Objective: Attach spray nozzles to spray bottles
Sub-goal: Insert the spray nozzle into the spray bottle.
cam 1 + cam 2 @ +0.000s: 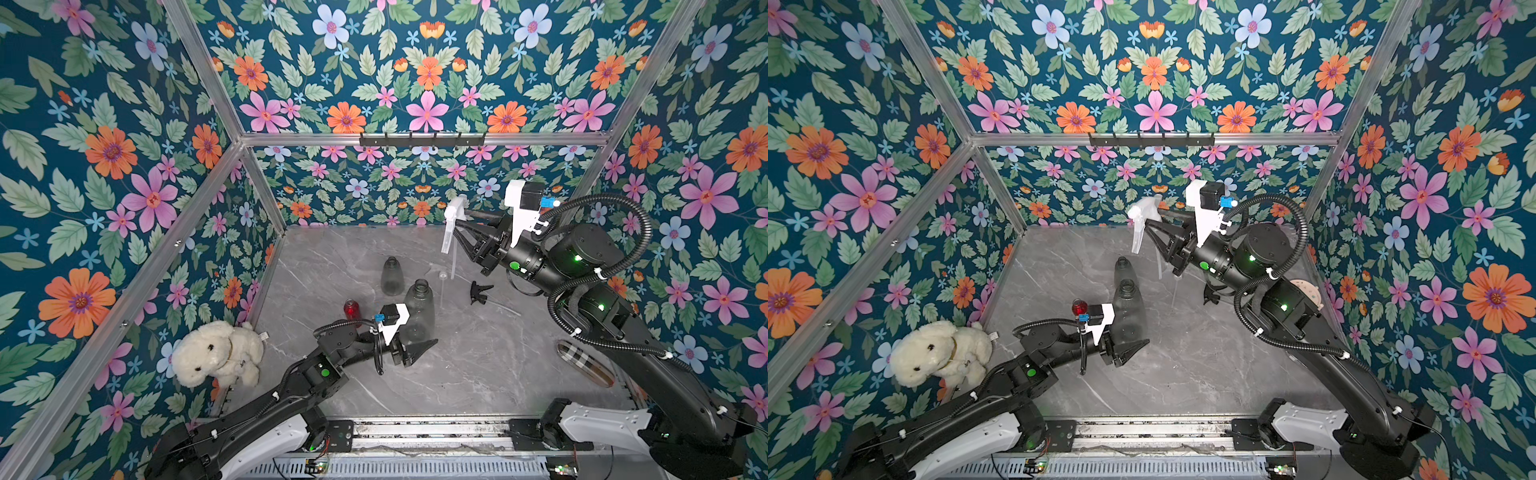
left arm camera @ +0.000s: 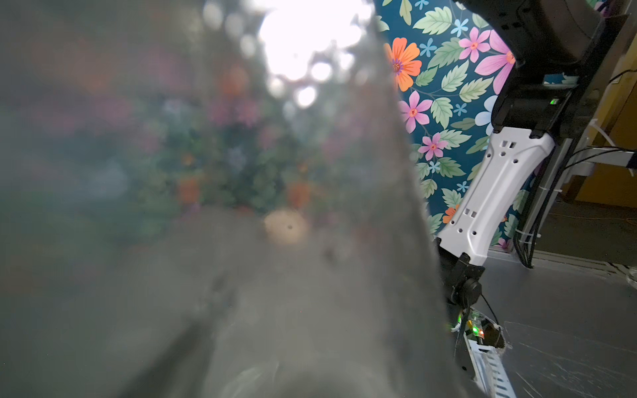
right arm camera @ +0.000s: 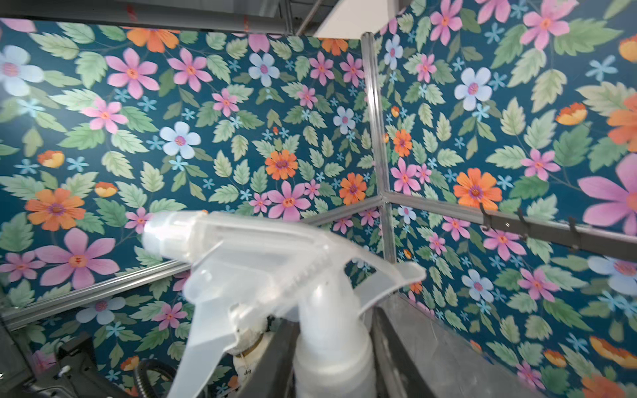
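Observation:
My right gripper (image 1: 459, 220) is raised near the back wall, shut on the neck of a whitish spray nozzle (image 1: 450, 222), whose thin dip tube hangs down. In the right wrist view the nozzle (image 3: 275, 262) stands between the two fingers. A smoky-grey spray bottle (image 1: 419, 305) stands upright on the table, and my left gripper (image 1: 422, 338) is closed round its base. One finger (image 1: 424, 345) shows in front; the other is hidden. That bottle (image 2: 241, 241) fills the left wrist view as a blur. A second grey bottle (image 1: 392, 276), a small red bottle (image 1: 351, 308) and a black nozzle (image 1: 481, 289) rest on the table.
A white plush dog (image 1: 216, 353) sits in the near-left corner. A plaid oval object (image 1: 586, 363) lies under the right arm. A round wooden disc (image 1: 1308, 295) shows by the right wall. A black hook rail (image 1: 422, 139) runs along the back wall.

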